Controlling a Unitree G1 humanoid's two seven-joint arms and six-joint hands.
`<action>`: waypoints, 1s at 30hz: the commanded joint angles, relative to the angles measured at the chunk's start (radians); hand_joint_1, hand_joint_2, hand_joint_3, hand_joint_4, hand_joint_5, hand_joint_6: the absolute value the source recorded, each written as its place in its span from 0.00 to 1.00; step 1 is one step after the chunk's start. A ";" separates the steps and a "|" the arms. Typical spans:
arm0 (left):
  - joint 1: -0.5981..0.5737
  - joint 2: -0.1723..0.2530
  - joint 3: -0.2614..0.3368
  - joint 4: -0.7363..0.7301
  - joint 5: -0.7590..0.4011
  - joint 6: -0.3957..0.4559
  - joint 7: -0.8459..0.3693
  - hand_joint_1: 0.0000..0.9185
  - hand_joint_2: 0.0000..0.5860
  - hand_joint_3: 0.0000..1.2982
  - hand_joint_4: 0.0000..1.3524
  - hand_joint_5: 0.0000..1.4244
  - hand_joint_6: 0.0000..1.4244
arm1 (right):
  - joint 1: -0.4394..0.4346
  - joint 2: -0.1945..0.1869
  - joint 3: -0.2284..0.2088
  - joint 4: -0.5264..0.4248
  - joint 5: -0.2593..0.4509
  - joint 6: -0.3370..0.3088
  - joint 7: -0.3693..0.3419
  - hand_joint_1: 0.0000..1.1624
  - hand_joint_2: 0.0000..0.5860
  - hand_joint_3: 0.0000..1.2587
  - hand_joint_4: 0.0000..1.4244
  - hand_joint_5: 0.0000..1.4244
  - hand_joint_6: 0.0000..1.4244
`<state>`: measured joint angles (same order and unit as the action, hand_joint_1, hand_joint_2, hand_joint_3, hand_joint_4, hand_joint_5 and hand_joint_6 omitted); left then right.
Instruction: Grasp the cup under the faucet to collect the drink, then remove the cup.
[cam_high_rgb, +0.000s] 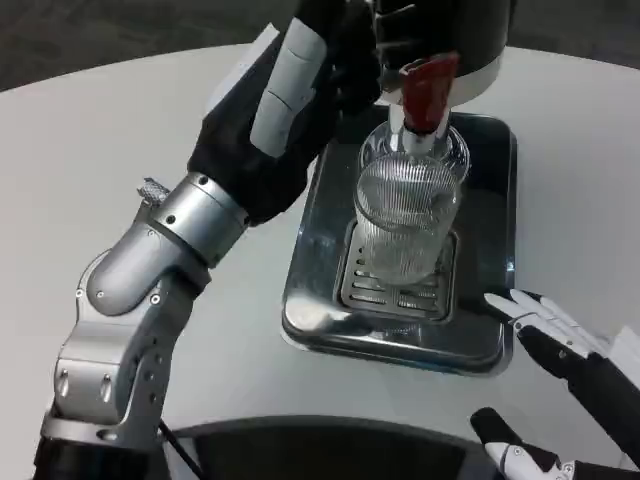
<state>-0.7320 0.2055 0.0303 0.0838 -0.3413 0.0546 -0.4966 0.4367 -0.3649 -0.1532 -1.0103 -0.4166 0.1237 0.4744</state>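
Cup (408, 215): ribbed glass, stood on drip tray (400, 335) grate directly under red faucet (428, 95). Left hand (290, 95) up beside faucet, finger state impossible to tell. Right hand (560, 345) beside tray, fingers spread, holding nothing. Risk judged: overflow, or tipping on hasty grab. Counted: one cup, one faucet, one tray, two hands.

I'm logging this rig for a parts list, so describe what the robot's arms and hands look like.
The left forearm is silver metal with rounded joint housings and small screws. The left hand has a white back over black. The right hand has white and black fingers.
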 joint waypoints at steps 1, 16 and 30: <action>-0.022 -0.012 -0.011 0.028 0.013 -0.027 -0.022 0.06 0.08 0.25 0.17 0.21 0.20 | 0.012 -0.001 -0.009 -0.008 0.015 -0.013 -0.010 0.58 0.82 0.10 0.03 0.00 0.00; -0.021 -0.006 -0.029 0.048 0.035 -0.050 -0.066 0.05 0.08 0.25 0.15 0.20 0.18 | 0.014 0.001 -0.011 -0.006 0.020 -0.013 -0.015 0.58 0.82 0.10 0.03 0.00 0.00; -0.012 0.049 -0.054 0.110 0.133 -0.164 -0.122 0.00 0.08 0.24 0.13 0.19 0.15 | 0.007 0.001 -0.002 -0.005 0.020 -0.006 -0.017 0.58 0.82 0.10 0.03 0.00 0.00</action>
<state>-0.7520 0.2389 -0.0157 0.1701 -0.2252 -0.0926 -0.5985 0.4352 -0.3646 -0.1575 -1.0103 -0.4040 0.1237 0.4656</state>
